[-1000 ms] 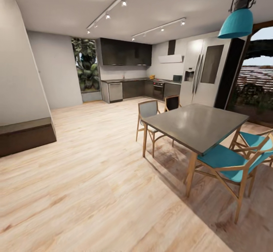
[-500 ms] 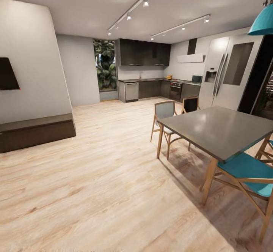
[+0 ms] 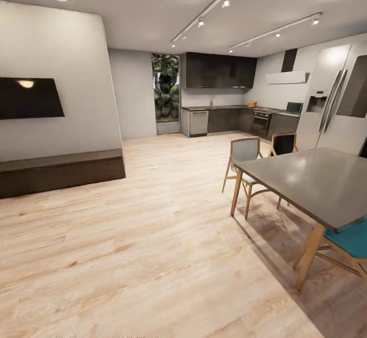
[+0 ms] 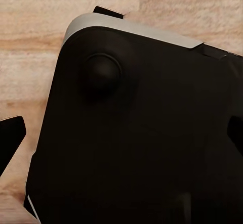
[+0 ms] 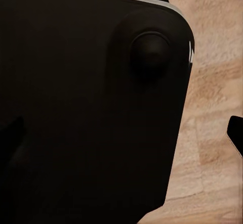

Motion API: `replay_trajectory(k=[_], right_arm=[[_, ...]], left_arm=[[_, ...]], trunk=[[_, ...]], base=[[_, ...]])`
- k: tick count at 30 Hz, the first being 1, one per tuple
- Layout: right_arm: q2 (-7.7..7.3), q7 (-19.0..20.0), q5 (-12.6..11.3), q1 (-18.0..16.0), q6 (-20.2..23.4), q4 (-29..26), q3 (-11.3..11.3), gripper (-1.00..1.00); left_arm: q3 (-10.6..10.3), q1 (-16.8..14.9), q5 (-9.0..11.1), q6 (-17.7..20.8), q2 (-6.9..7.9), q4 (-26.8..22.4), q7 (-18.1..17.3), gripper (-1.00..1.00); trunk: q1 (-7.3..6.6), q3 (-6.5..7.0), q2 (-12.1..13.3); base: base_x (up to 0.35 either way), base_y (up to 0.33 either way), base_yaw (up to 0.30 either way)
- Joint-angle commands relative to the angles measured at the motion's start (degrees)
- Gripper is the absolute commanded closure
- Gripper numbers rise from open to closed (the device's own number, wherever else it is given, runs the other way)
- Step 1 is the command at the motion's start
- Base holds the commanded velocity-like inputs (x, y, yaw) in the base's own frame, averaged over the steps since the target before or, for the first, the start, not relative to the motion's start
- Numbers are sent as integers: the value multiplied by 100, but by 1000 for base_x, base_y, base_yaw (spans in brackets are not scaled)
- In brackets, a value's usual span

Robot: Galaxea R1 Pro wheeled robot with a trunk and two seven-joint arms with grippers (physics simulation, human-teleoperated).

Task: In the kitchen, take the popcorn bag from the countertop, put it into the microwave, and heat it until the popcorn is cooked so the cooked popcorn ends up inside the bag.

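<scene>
Gripper opening cannot be judged: both wrist cameras are blocked by the robot's dark base (image 4: 142,133) over wood floor (image 3: 153,236). Head view has been swung leftward, bringing a wall television (image 3: 28,97) in; the countertop (image 3: 224,107) stays far off, the popcorn bag indiscernible.

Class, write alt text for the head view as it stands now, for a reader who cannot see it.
An open-plan room with a pale wood floor, seen from far back: the kitchen's dark cabinets and countertop line the far wall. A grey dining table with chairs stands at right before a large fridge. A dark TV hangs at left above a low bench.
</scene>
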Motion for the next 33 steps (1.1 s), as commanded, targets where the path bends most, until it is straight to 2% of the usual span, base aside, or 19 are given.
replay_trajectory(k=[1,16,33], right_arm=[[-1,-5,30,-1,-10,1,31,-100],[-1,0,30,-1,-5,0,31,-100],[-34,13,29,-1,-7,2,26,-100]], left_arm=[[2,-1,25,-13,-1,-2,0,-100],[-9,-1,11,-8,-1,10,-3,-100],[-27,-1,8,81,8,33,-2,-100]], trunk=[[0,-5,-3],[0,-5,-3],[0,-5,-3]], base=[[0,0,289],[28,0,285],[321,0,9]])
